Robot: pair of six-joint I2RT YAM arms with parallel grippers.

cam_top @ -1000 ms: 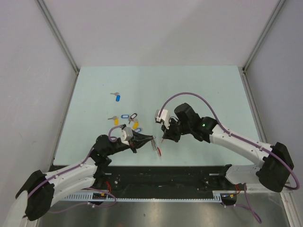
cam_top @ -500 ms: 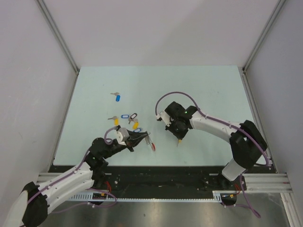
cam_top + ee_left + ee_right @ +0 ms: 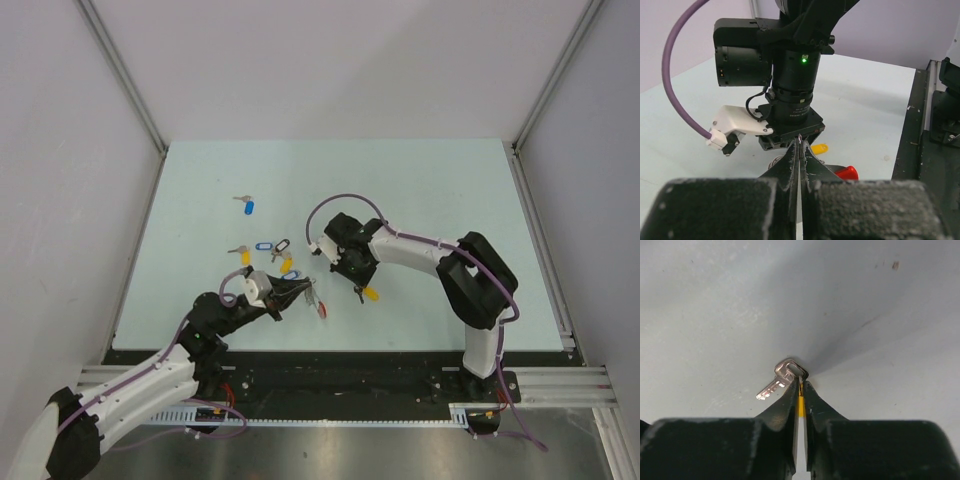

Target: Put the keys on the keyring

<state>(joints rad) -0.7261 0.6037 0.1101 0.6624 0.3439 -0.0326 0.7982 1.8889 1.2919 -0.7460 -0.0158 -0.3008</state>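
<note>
Table [image 3: 450, 180] clutter: loose keys [image 3: 263, 244] beside keyring [image 3: 321, 308]

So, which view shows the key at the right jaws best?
Right wrist view: the key is close, silver blade clear, yellow tag between the jaws. Top view shows only a yellow speck; left wrist view, just the tag.

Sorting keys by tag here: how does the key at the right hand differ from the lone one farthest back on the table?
The yellow key has a yellow tag; blue key a blue one. Yellow key's tag is being let go by the right hand; blue key lies free. Yellow key sits near the keyring; blue key lies alone, far back left. Both are small silver keys with tags.
</note>
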